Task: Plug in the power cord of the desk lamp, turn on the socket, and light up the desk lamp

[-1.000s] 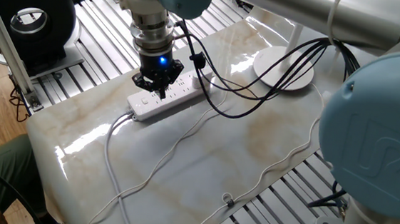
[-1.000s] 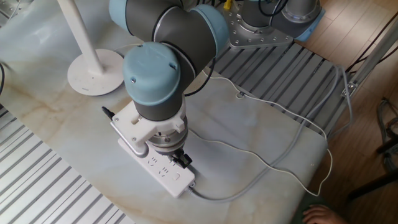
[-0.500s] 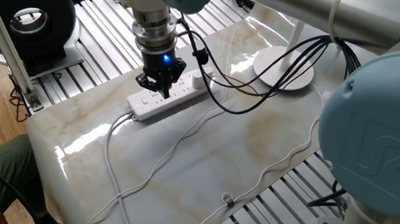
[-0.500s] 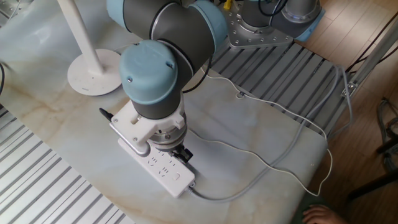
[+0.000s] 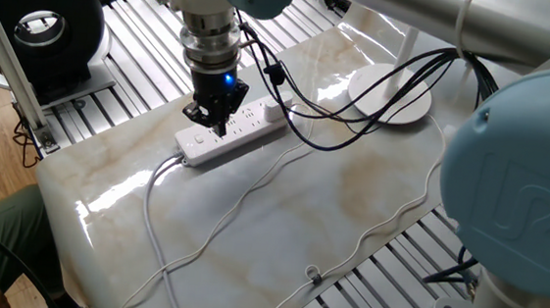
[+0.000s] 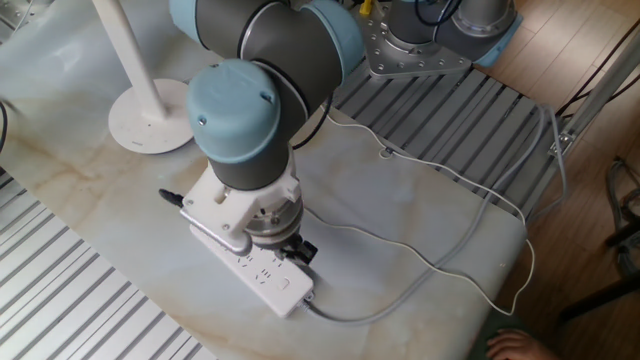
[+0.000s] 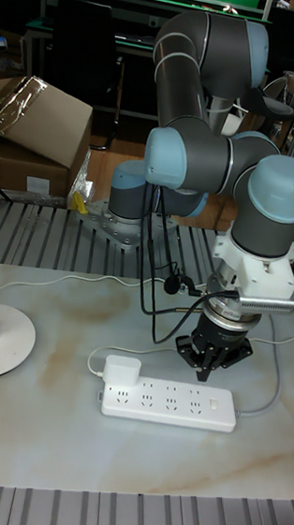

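Sliding along the power strip [image 5: 230, 131] toward its button end, the gripper [image 7: 213, 366] hung just above it; its fingers were closed. With the plug [image 7: 122, 372] already seated at the far end, pressing the switch looked next, the lamp [image 5: 389, 92] standing nearby.

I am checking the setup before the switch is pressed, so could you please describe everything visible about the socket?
The socket is a long white plastic strip lying flat on the marble table, with rows of outlet holes. A boxy white plug sits in one end; a thicker white cable leaves the other. The pincer hovers over that cable end.
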Robot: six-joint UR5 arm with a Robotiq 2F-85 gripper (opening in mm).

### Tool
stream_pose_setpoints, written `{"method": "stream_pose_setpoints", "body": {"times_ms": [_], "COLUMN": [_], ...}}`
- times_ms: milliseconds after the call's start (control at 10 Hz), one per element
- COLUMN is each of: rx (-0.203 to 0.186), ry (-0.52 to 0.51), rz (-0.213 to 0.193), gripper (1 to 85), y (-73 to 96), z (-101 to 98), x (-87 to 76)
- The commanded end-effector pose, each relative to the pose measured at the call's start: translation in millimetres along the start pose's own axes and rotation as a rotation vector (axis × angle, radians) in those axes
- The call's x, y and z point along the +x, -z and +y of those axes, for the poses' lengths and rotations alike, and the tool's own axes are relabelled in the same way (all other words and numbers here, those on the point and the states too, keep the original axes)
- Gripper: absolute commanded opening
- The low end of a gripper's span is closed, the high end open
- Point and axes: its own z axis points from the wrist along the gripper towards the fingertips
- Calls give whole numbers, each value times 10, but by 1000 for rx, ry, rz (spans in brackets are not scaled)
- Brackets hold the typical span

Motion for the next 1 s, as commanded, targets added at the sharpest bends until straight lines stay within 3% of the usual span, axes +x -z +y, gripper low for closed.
{"method": "stream_pose_setpoints", "body": {"times_ms": [0, 200, 600, 900], "rx": [-26, -27, -83, -48], "ry": [-30, -47, -132, -160], "rz": [-21, -37, -54, -63], "gripper": [10, 10, 10, 10], "y": [5, -37, -81, -113], "z": [163, 171, 296, 178], "x": [-161, -266, -398, -432]}}
